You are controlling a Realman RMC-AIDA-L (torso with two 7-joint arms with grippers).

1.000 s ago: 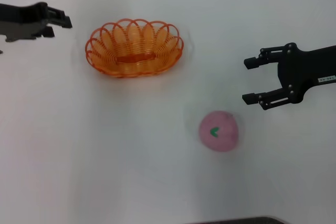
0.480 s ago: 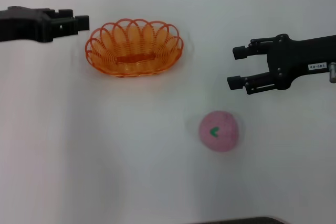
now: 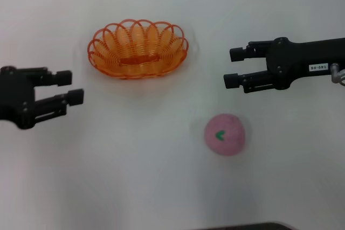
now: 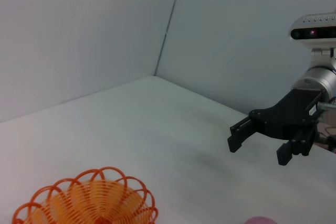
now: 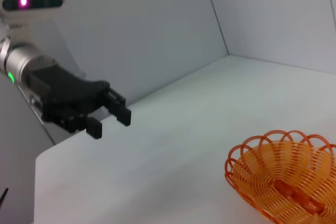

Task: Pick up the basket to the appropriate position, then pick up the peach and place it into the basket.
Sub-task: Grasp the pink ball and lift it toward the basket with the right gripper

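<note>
The orange wire basket (image 3: 138, 49) stands empty on the white table at the back, left of centre. It also shows in the left wrist view (image 4: 89, 202) and the right wrist view (image 5: 286, 181). The pink peach (image 3: 225, 134) with its green leaf mark lies nearer the front, right of centre. My left gripper (image 3: 71, 87) is open and empty, to the left of the basket and nearer the front, apart from it. My right gripper (image 3: 233, 67) is open and empty, right of the basket and behind the peach, touching neither.
The white table (image 3: 135, 165) meets pale walls behind it, seen in both wrist views. A dark edge (image 3: 242, 226) shows at the table's front.
My left gripper has swung from beside the basket's back left rim toward the front and now shows open. My right gripper has moved left toward the basket and slightly back.
</note>
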